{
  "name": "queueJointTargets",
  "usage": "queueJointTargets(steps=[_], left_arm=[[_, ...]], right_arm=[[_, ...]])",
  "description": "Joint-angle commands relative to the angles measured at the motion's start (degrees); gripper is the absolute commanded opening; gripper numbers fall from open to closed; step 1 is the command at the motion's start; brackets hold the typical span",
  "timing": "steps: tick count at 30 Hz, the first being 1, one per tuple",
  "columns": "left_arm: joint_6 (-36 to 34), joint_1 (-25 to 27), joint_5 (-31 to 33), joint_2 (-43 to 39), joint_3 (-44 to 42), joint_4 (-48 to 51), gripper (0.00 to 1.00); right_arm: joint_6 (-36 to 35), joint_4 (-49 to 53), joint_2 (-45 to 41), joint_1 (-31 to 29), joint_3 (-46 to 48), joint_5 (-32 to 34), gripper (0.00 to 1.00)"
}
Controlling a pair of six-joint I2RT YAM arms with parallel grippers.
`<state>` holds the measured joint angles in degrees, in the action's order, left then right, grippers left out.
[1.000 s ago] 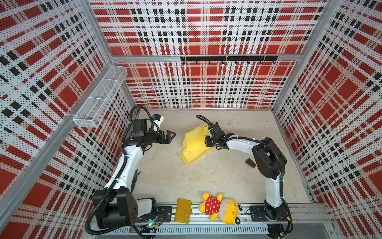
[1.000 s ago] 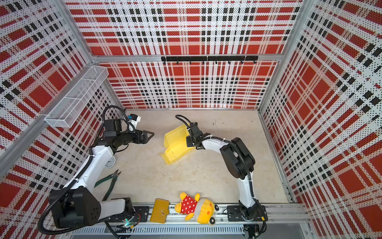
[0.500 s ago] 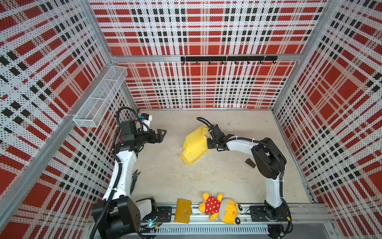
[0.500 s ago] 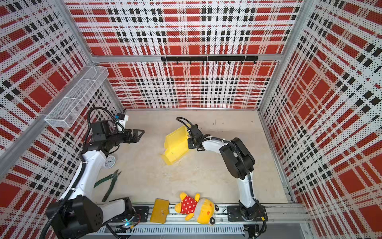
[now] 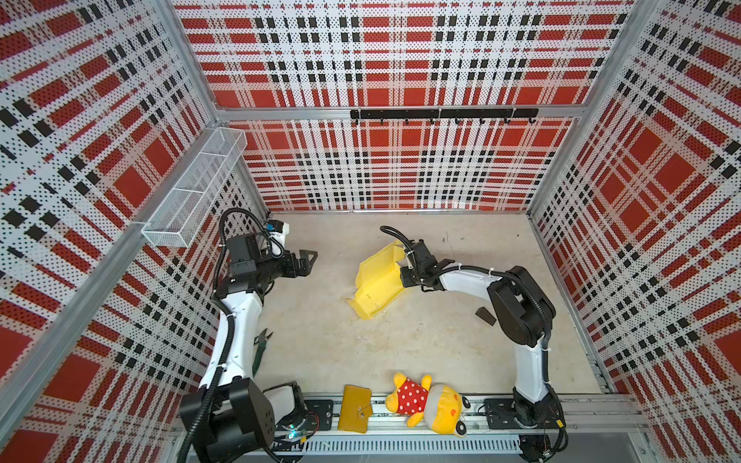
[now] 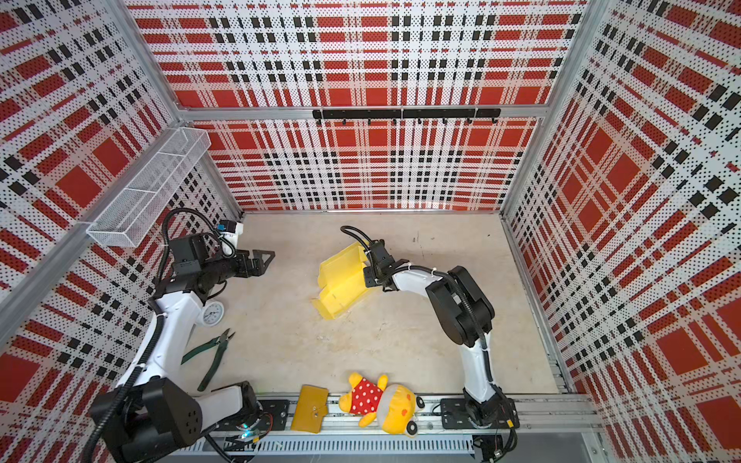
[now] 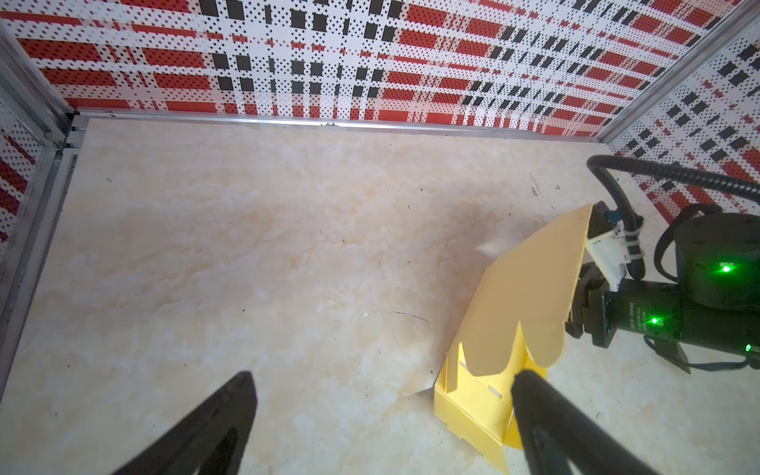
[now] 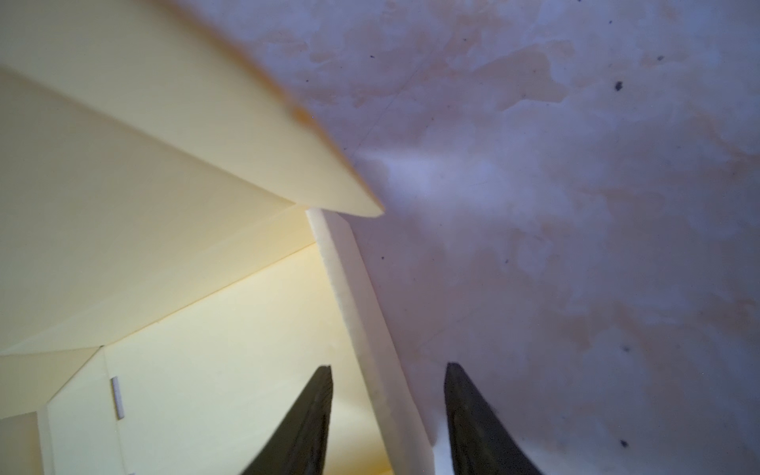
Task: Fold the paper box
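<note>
While the left jaws hang spread wide and holding nothing at the left of both top views, well apart from it, the paper box [image 5: 375, 280] [image 6: 341, 280] sits half-folded near the middle of the bench [image 5: 441, 344] with its lid flap raised. The right jaws straddle the box's side wall. One finger [image 8: 308, 419] is inside the box and the other finger [image 8: 477, 419] is outside; they are parted, with a gap on each side, not clenched. A white wire basket [image 5: 192, 196], split into compartments, hangs on the wall at upper left. Along the lower edge, a mustard wallet [image 5: 355, 409] lies beside a plush toy [image 5: 425, 405].
</note>
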<state>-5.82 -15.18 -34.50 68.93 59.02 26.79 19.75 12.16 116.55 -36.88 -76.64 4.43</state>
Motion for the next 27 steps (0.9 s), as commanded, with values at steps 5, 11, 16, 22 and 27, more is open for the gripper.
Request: queueJointTargets(steps=[5,11,16,22,27], left_arm=[[-1.03,0.32,-0.44,-1.36,0.81,-0.22,1.0],[-0.21,0.43,-1.25,-4.29,-1.93,-0.92,0.99],[1.58,0.67,-2.11,-3.01,-1.14,-1.12,0.99],[2.54,2.27,-2.86,0.93,1.91,-1.12,0.99],[0.82,4.33,-2.61,2.35,3.11,0.71,0.99]], right_arm=[[-2.7,-0.79,2.8,0.15,-3.76,-2.9,0.43],[-0.74,-1.01,3.03,0.09,-2.78,0.66,0.36],[3.14,-2.65,2.29,0.14,-0.77,2.66,0.3],[7.81,-2.58,0.43,-0.38,2.23,7.63,0.3],[15.6,-0.94,-3.77,-0.34,7.68,12.35,0.3]])
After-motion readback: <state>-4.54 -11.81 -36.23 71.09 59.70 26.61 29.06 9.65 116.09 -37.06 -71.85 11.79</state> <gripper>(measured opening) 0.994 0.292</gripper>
